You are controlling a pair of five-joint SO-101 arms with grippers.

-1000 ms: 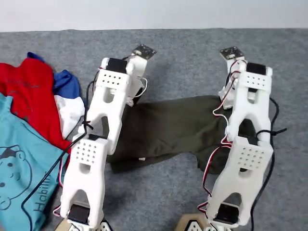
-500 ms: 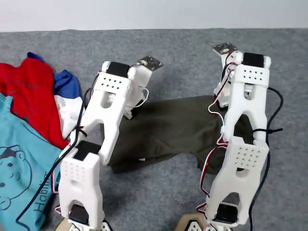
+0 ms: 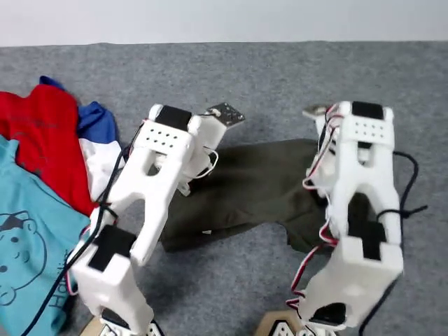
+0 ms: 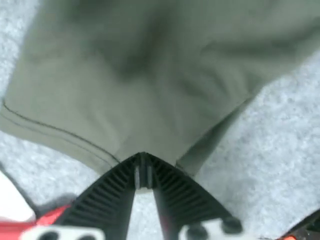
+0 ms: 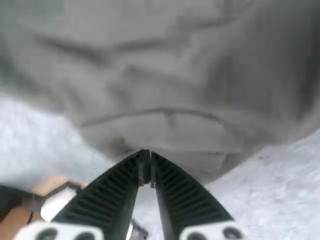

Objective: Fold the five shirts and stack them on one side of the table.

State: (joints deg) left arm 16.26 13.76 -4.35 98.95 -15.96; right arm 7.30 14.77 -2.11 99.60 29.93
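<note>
An olive green shirt (image 3: 252, 185) lies crumpled on the grey table, between and under both arms. In the left wrist view my left gripper (image 4: 142, 172) is shut empty above a hemmed edge of the olive shirt (image 4: 150, 75), and the cloth lies below its tips. My right gripper (image 5: 145, 167) is likewise shut empty above a folded edge of the same shirt (image 5: 165, 75). From above, the left arm (image 3: 164, 150) covers the shirt's left part. The right arm (image 3: 357, 161) covers its right part, so both grippers' tips are hidden there.
A pile of other shirts lies at the table's left edge: red (image 3: 45, 140), blue (image 3: 94, 122), white (image 3: 105, 161) and teal with a print (image 3: 28, 245). Bare grey table (image 3: 280, 77) stretches behind the arms, and more lies near the front between their bases.
Both arms have drawn back toward the near edge, their wrists higher over the olive shirt. The shirt's outline has hardly shifted.
</note>
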